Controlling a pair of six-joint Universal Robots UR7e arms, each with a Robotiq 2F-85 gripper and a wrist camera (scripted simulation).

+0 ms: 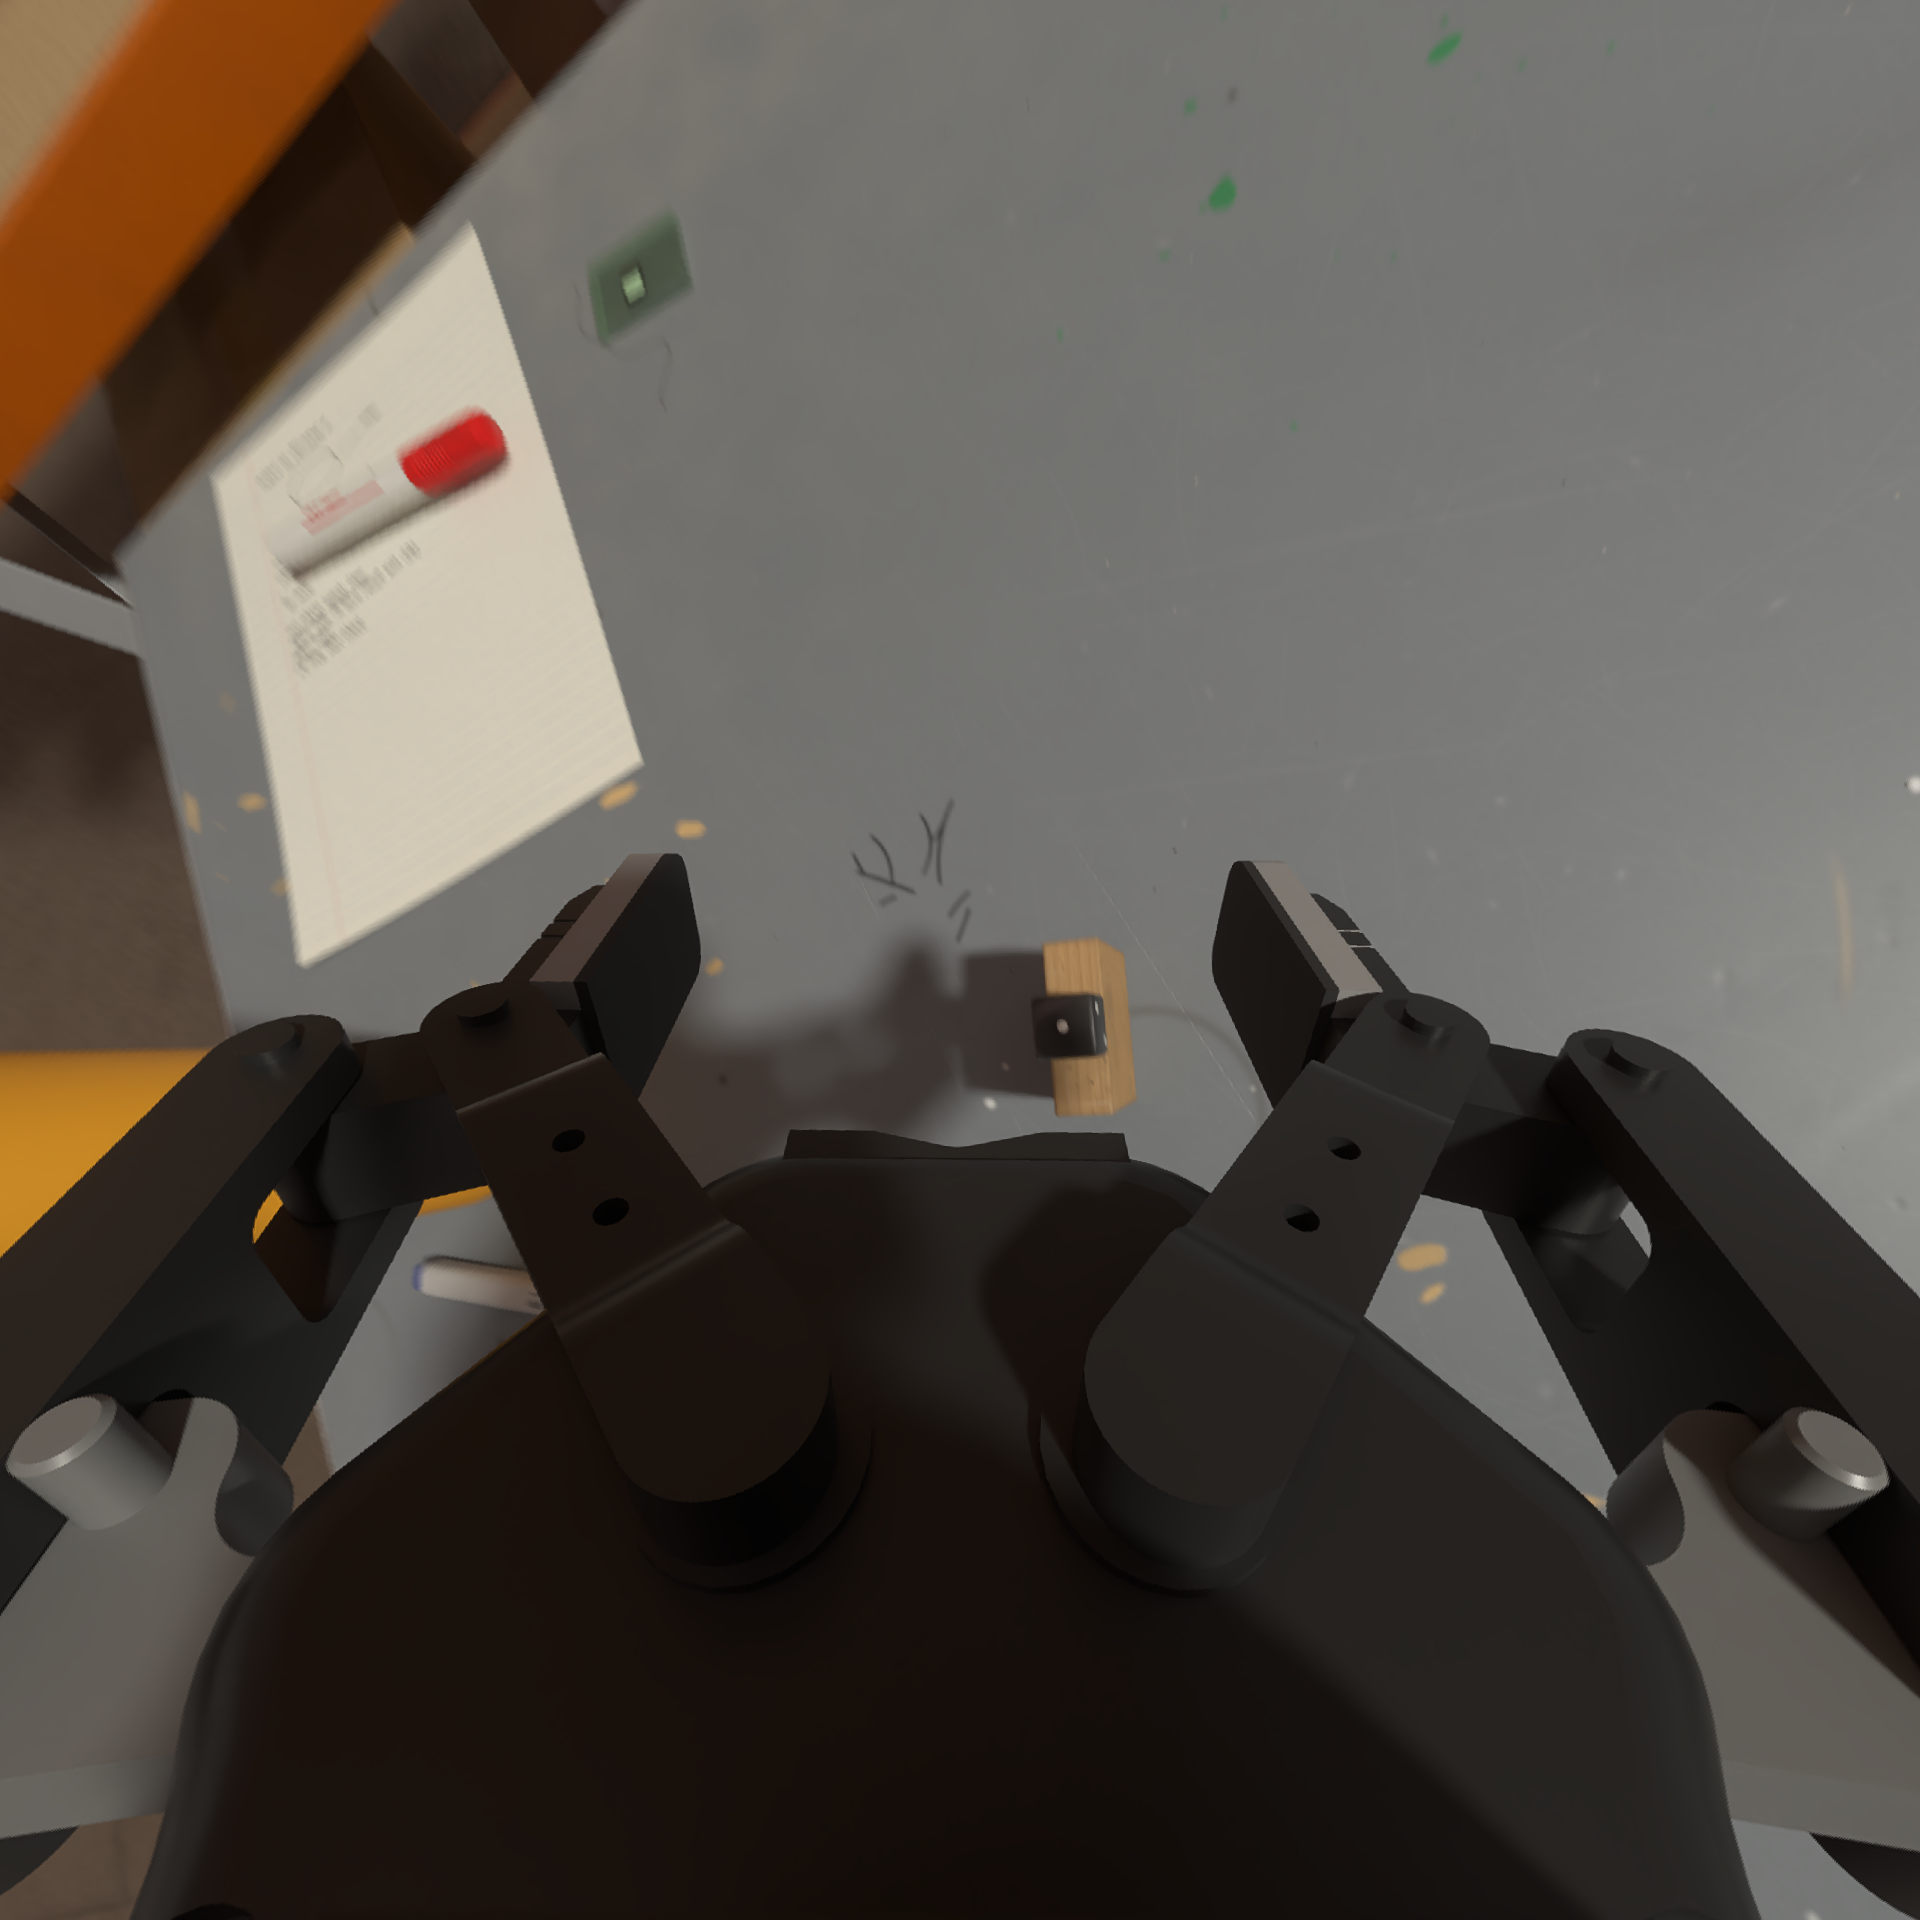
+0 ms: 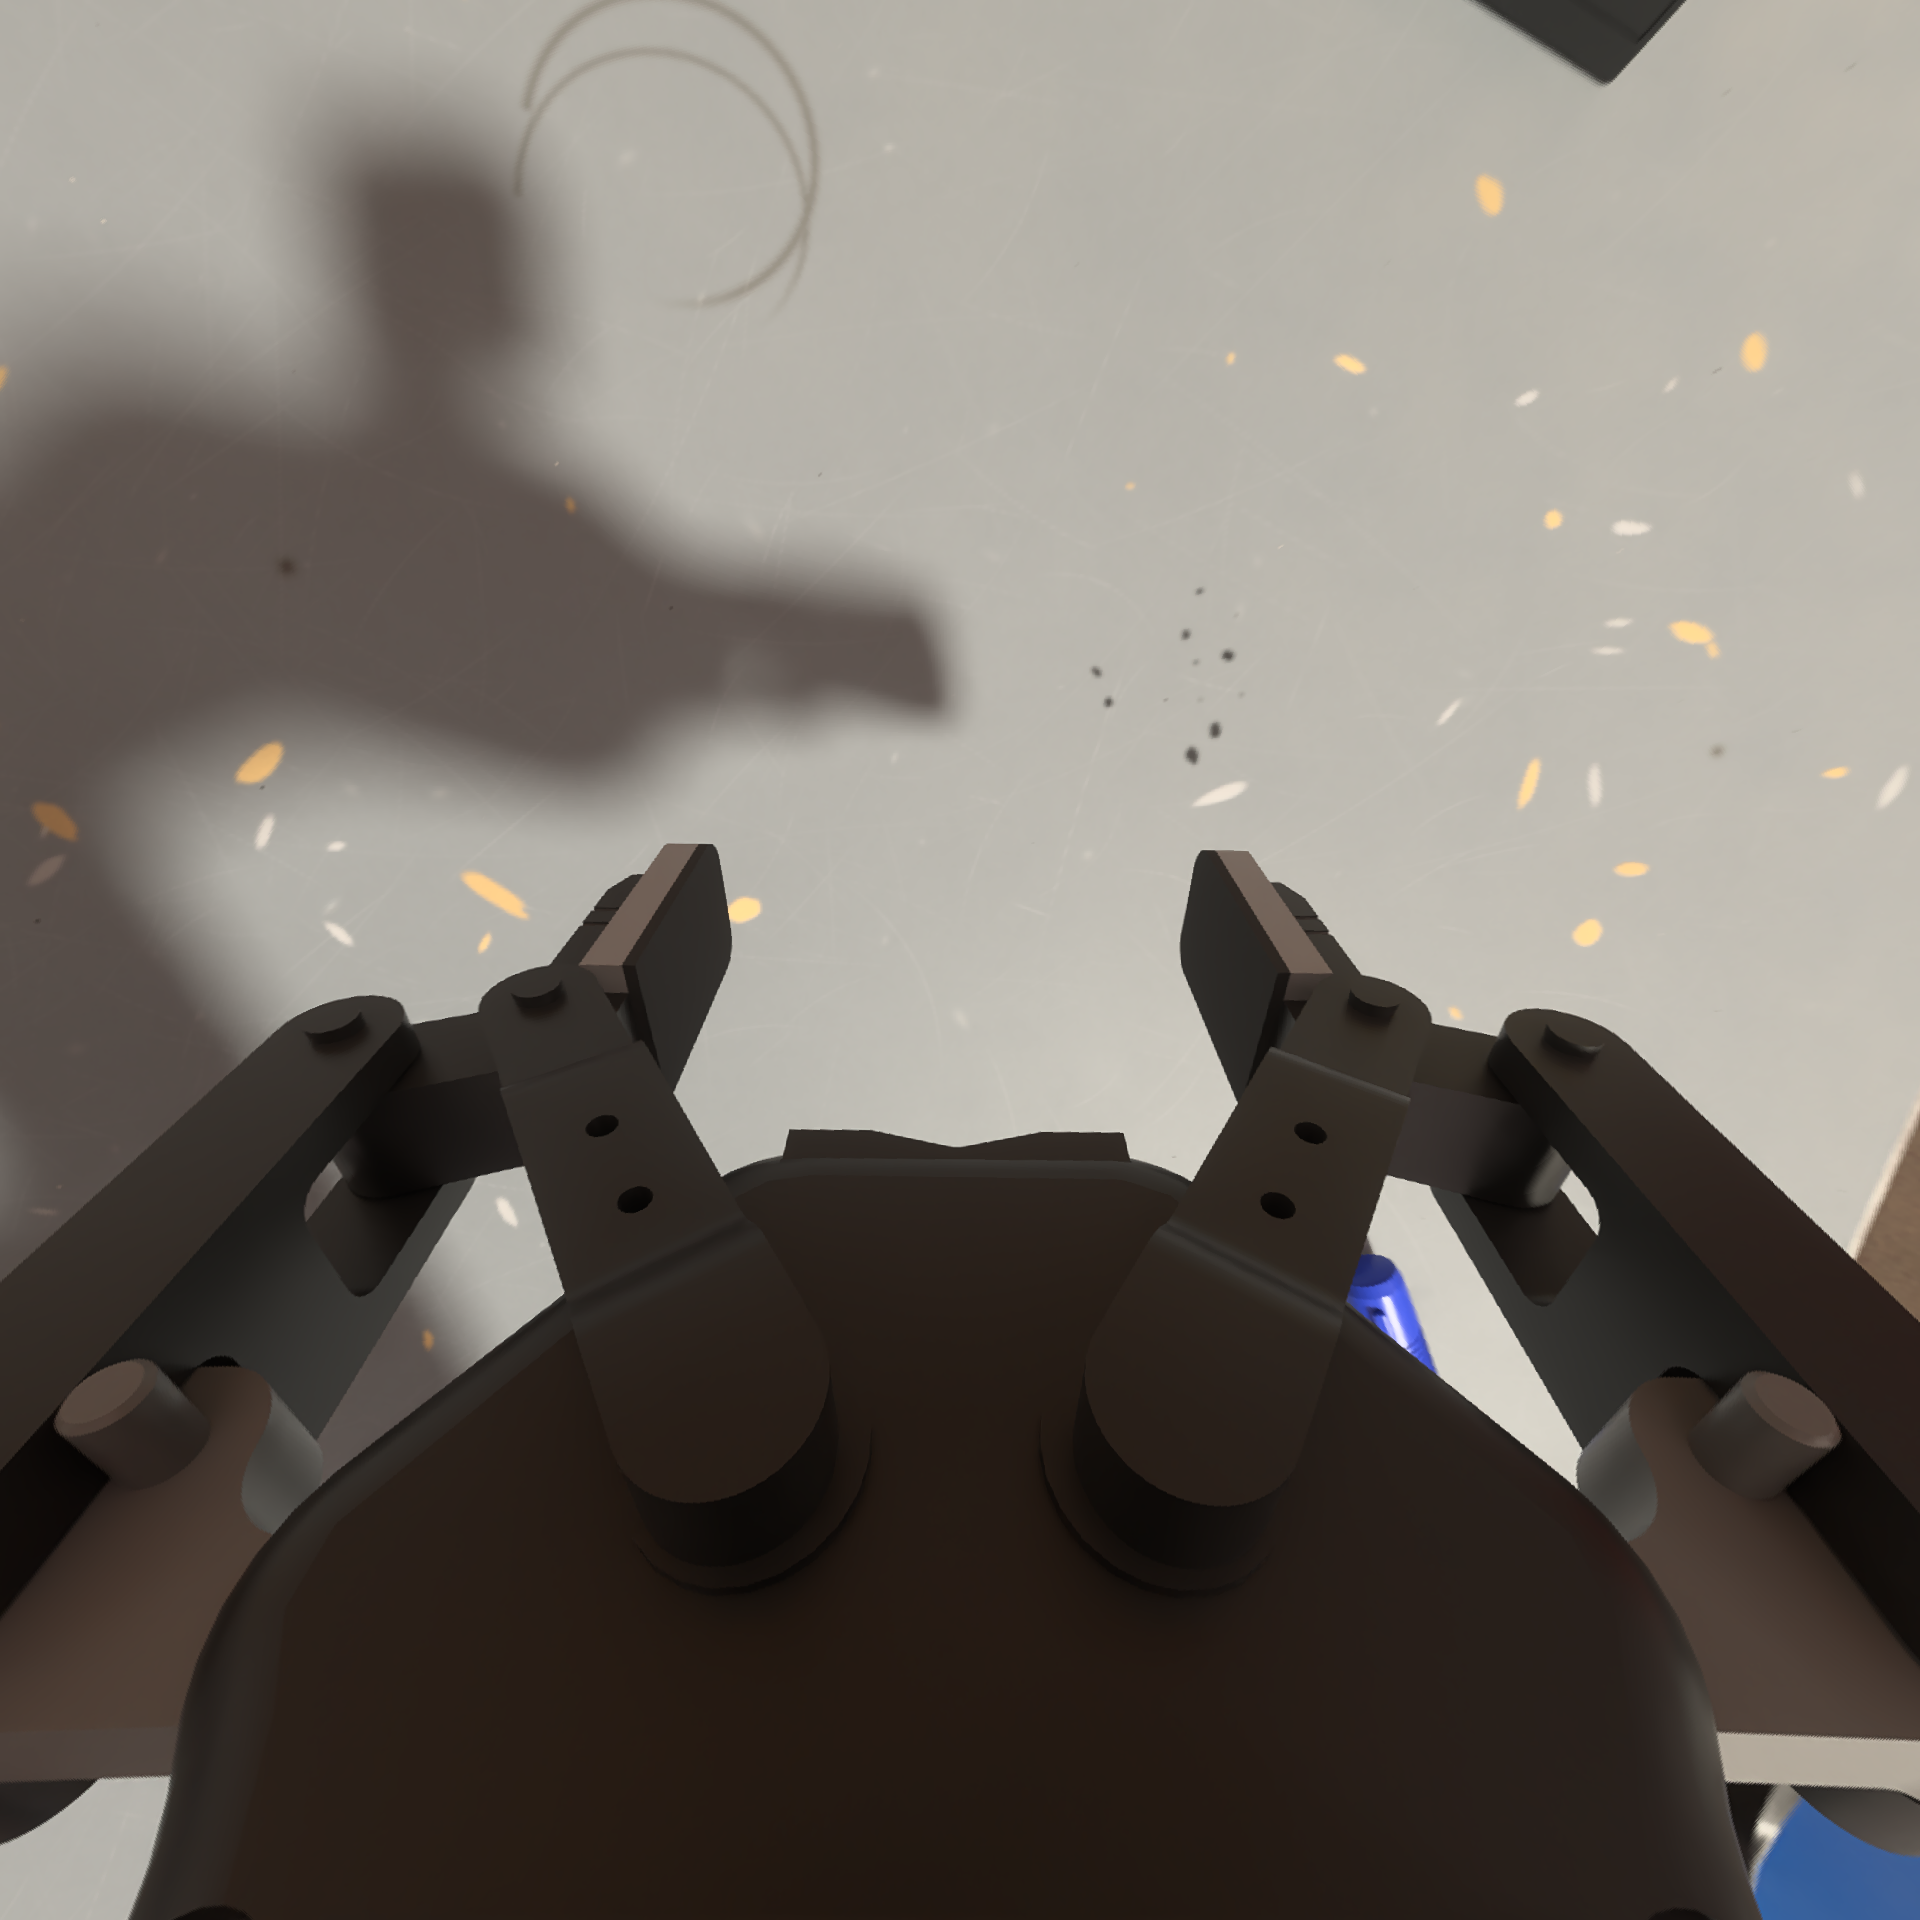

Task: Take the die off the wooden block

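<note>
In the left wrist view a small black die with white pips sits on a light wooden block on the grey table. My left gripper is open and empty, well above the table; the die and block show between its fingers, nearer the right finger. My right gripper is open and empty above bare, speckled grey table. The die and block do not show in the right wrist view.
A sheet of lined paper with a red-capped marker on it lies at the far left, with a small green chip beyond it. The table's left edge is close by. A blue object shows behind my right finger; a dark object sits at the top right.
</note>
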